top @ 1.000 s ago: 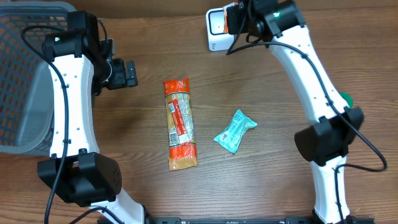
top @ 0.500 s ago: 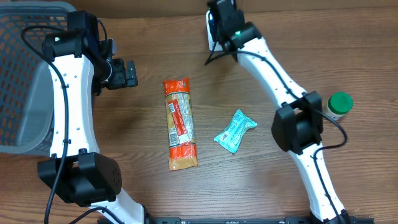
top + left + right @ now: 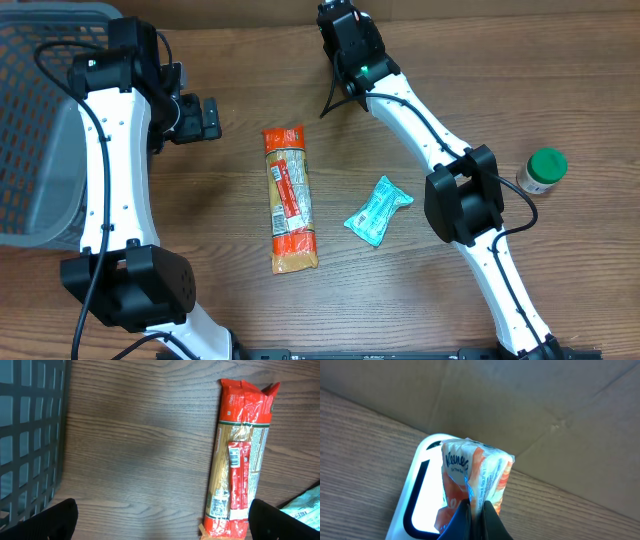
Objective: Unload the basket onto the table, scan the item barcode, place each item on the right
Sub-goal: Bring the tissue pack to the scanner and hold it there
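In the right wrist view my right gripper (image 3: 476,510) is shut on the edge of an orange-and-white tissue pack (image 3: 477,475). The pack hangs just above the lit window of the white scanner (image 3: 426,502), at the table's back edge. From overhead the right arm's wrist (image 3: 350,40) covers both the pack and the scanner. My left gripper (image 3: 200,118) hovers open over bare wood left of a long red pasta packet (image 3: 289,198). Its fingers (image 3: 52,520) hold nothing, and the pasta packet (image 3: 240,460) lies near the right one.
A teal snack packet (image 3: 378,210) lies right of the pasta. A green-lidded jar (image 3: 543,168) stands at the right. A dark mesh basket (image 3: 40,120) fills the left edge, close to the left arm. A cardboard wall (image 3: 520,400) rises behind the scanner.
The right arm has swung left and back, carrying the tissue pack over the scanner and hiding it from overhead. The green-lidded jar is uncovered. The left arm has stayed still.
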